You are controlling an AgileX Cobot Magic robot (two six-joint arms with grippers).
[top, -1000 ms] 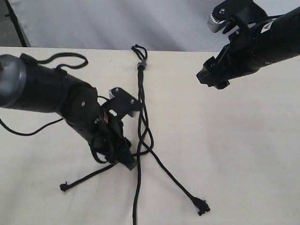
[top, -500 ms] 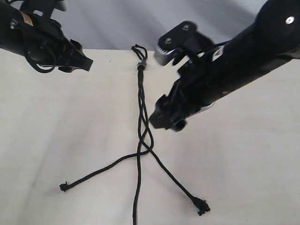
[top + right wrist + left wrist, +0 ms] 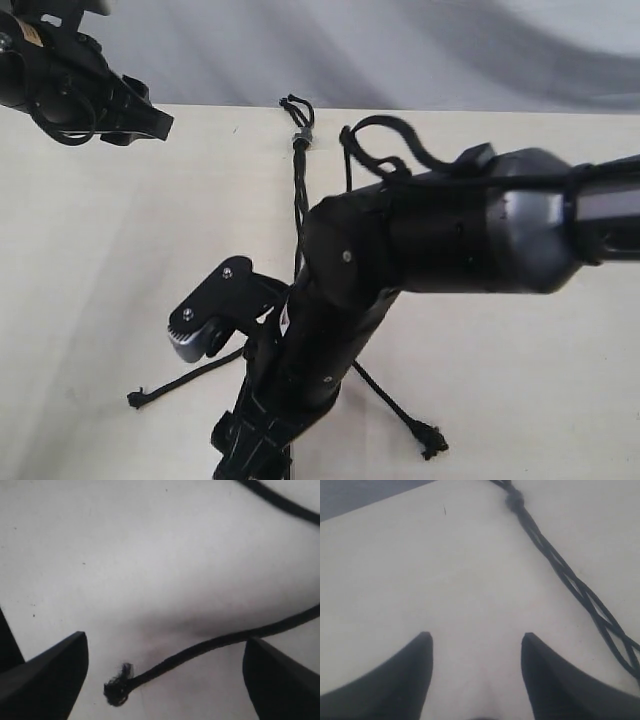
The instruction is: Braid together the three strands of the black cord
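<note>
- Black cord [image 3: 298, 190] lies on the table [image 3: 100, 280]; its knot [image 3: 300, 138] sits at the far edge.
- Right gripper [image 3: 165, 675]: fingers wide apart, empty, low over one strand's frayed tip [image 3: 118, 690], well below the knot.
- Left gripper [image 3: 476, 645]: fingers spread, empty, raised left of the knot.
- Loosely crossed strands [image 3: 580, 590] run down from the knot.

Right arm [image 3: 440, 240] hides black cord [image 3: 298, 170] midsection; right pincer [image 3: 245, 450] tips cut off at frame edge.
</note>
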